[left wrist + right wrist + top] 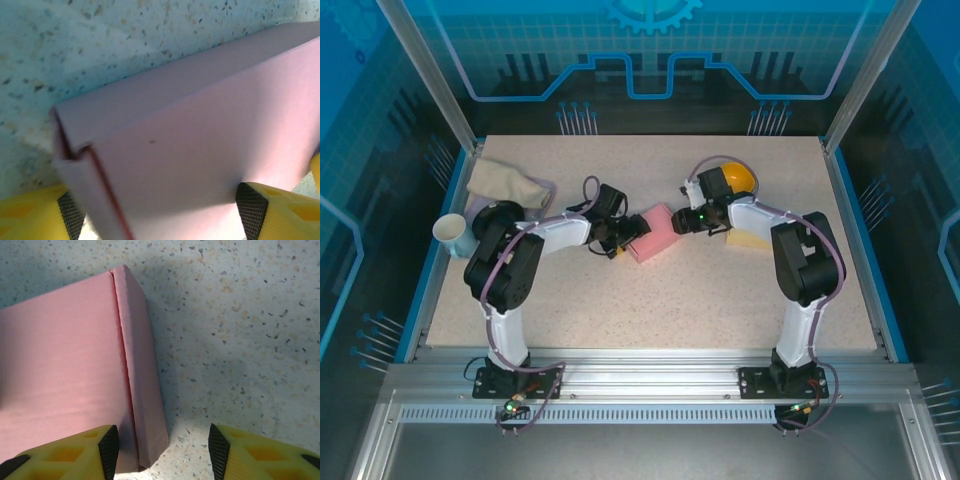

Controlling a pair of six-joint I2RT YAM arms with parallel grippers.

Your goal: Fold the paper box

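Note:
The pink paper box (653,233) lies closed near the middle of the speckled table. My left gripper (617,240) is at its left end. In the left wrist view its jaws (162,210) stand wide, with the box (200,135) and a side flap seam between the black pads (252,205). My right gripper (682,220) is at the box's right end. There it (163,452) is open and low over the table, the box's folded edge (142,385) sitting just inside the left pad (109,450) and bare table before the other.
At the back left a beige cloth (510,185) lies next to a white cup (453,235). Behind the right arm sit a yellow round object (736,180) and a pale yellow block (750,241). Blue rails edge the table sides.

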